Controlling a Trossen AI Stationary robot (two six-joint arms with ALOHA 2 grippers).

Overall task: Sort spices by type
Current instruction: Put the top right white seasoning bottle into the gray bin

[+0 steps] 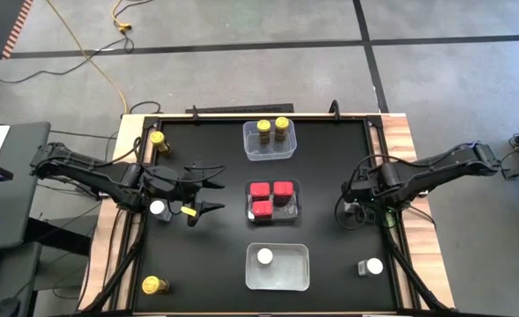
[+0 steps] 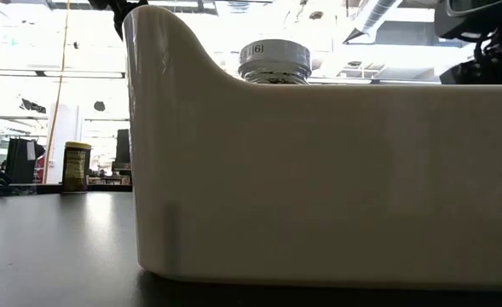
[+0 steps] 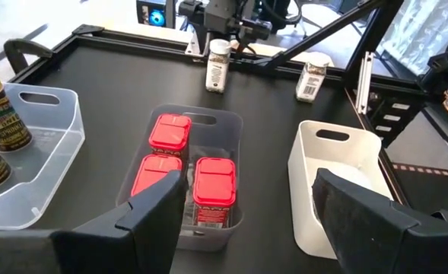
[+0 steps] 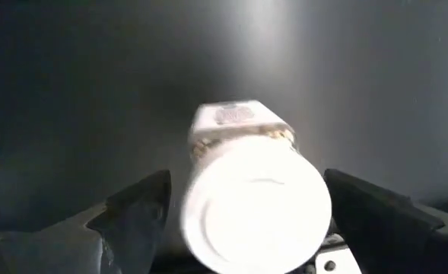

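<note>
Reaching in from the table's right edge, your right arm was bent down over the mat, and its right gripper [image 4: 243, 228] hung with fingers spread wide on either side of a white-capped jar [image 4: 248, 199], the cap facing the wrist camera; I could not tell whether the fingers touched it. Your left arm stretched in from the left side, roughly level, with the left gripper [image 1: 208, 195] pointing toward the middle tub [image 1: 295, 208]. Its fingers stood partly open and held nothing. Another white-capped jar [image 1: 158, 209] stood just beside that arm. You had three red tins [image 3: 190, 162] in the middle tub, two yellow-capped jars [image 1: 272, 130] in the far tub [image 1: 251, 151], and one white-capped jar in the near tub [image 1: 300, 275]. Loose on the mat stood two yellow-capped jars, one at the far left corner [image 1: 158, 140] and one at the near left [image 1: 155, 284], and a white-capped jar at the near right [image 1: 374, 265].
</note>
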